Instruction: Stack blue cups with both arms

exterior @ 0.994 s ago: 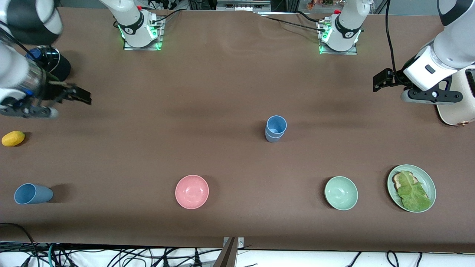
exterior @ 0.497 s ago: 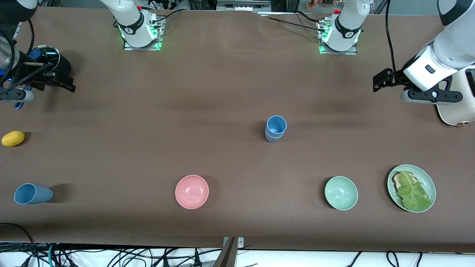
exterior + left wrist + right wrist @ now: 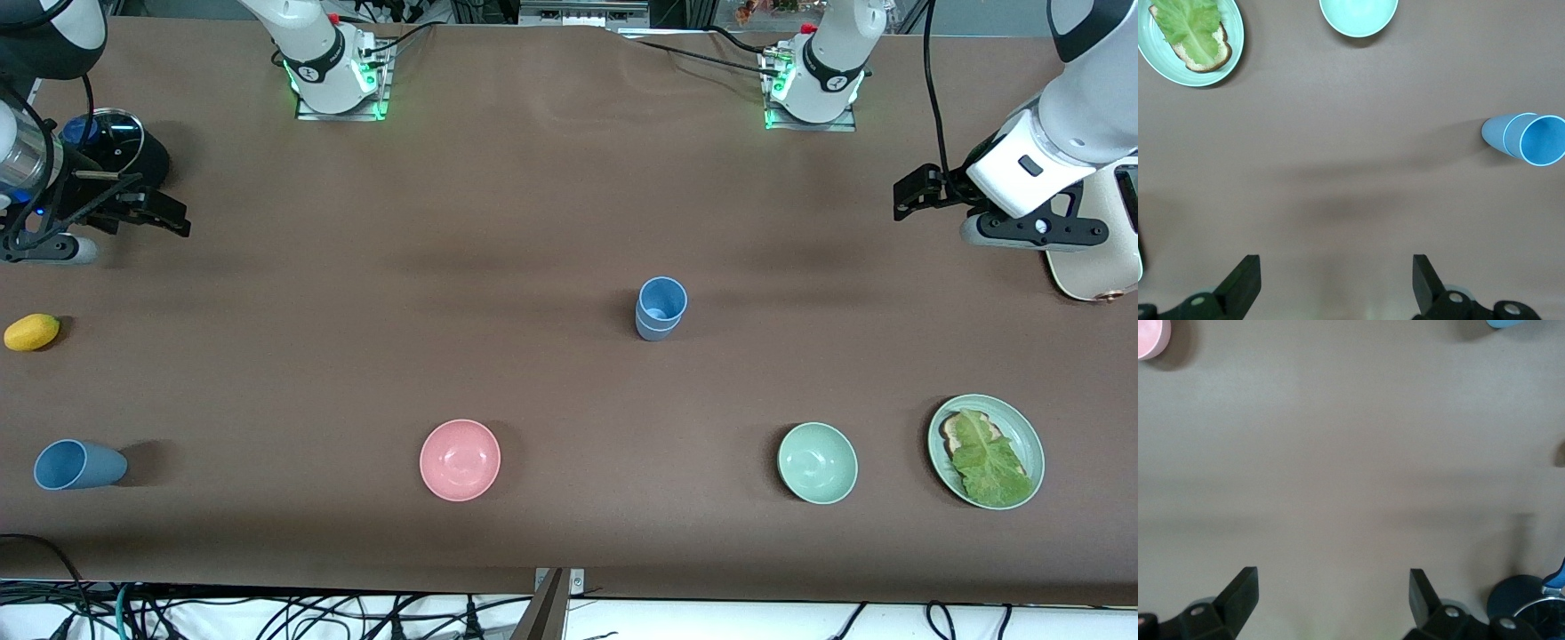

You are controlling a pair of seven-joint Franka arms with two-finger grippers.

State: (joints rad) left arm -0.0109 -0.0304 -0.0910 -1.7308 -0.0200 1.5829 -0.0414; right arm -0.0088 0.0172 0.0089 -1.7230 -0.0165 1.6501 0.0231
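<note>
Two blue cups (image 3: pixel 661 308) stand upright, nested one in the other, near the middle of the table. They also show in the left wrist view (image 3: pixel 1525 137). A third blue cup (image 3: pixel 78 465) stands upright toward the right arm's end, near the front camera; its edge shows in the right wrist view (image 3: pixel 1513 323). My left gripper (image 3: pixel 909 197) is open and empty over bare table at the left arm's end, its jaws wide apart in the left wrist view (image 3: pixel 1335 287). My right gripper (image 3: pixel 173 218) is open and empty over bare table at the right arm's end (image 3: pixel 1333 600).
A pink bowl (image 3: pixel 460 460), a green bowl (image 3: pixel 817 462) and a green plate (image 3: pixel 1031 436) with bread and lettuce stand along the front. A yellow lemon (image 3: pixel 31 332) and a black lidded pot (image 3: pixel 120 147) are at the right arm's end. A cream appliance (image 3: pixel 1098 267) is at the left arm's end.
My right gripper drew back toward the right arm's end of the table, then settled. The left arm and the cups have not moved.
</note>
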